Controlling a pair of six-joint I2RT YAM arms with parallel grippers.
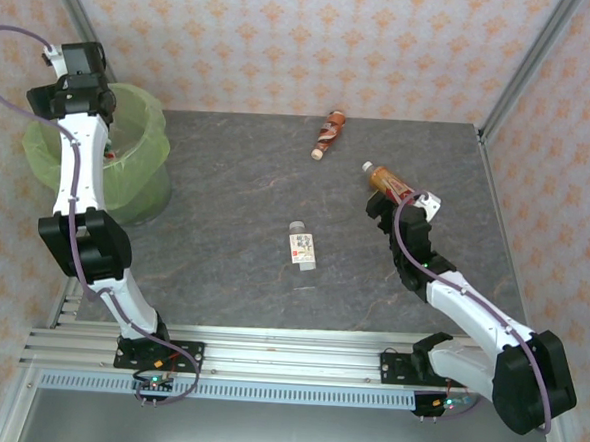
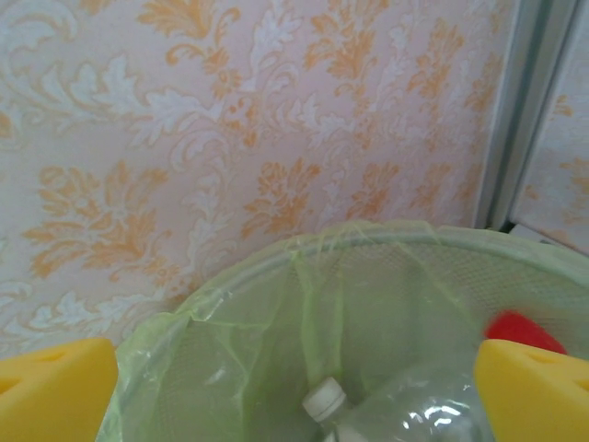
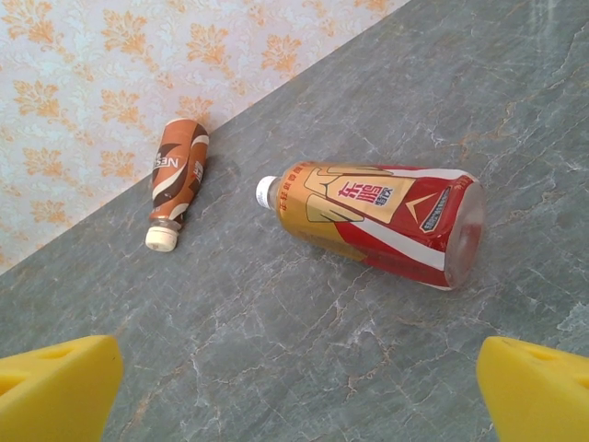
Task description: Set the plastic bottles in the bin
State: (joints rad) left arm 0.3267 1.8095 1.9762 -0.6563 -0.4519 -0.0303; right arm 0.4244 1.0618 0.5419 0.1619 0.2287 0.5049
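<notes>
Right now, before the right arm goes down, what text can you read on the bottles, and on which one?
"NES": on the brown bottle; the rest of the word wraps out of sight.
"东鹏": large characters on the amber bottle; its smaller print is too blurred to read.
The label on the clear bottle is too small to read.

You get bright, even, diffuse light in all three views, with no hard shadows. From above, the counter (image 1: pixel 226 207) is evenly lit and the labelled bottle (image 1: pixel 302 248) casts only a faint, soft shadow. At the right wrist the red-and-gold bottle (image 3: pixel 377 221) is sharp, while the yellow fingers (image 3: pixel 55 387) of the right pincer (image 3: pixel 299 373) blur at the bottom corners. At the left wrist the wallpaper (image 2: pixel 230 138) looks slightly soft, and highlights glint on the clear bottle (image 2: pixel 396 419) in the bin (image 2: pixel 386 236).
</notes>
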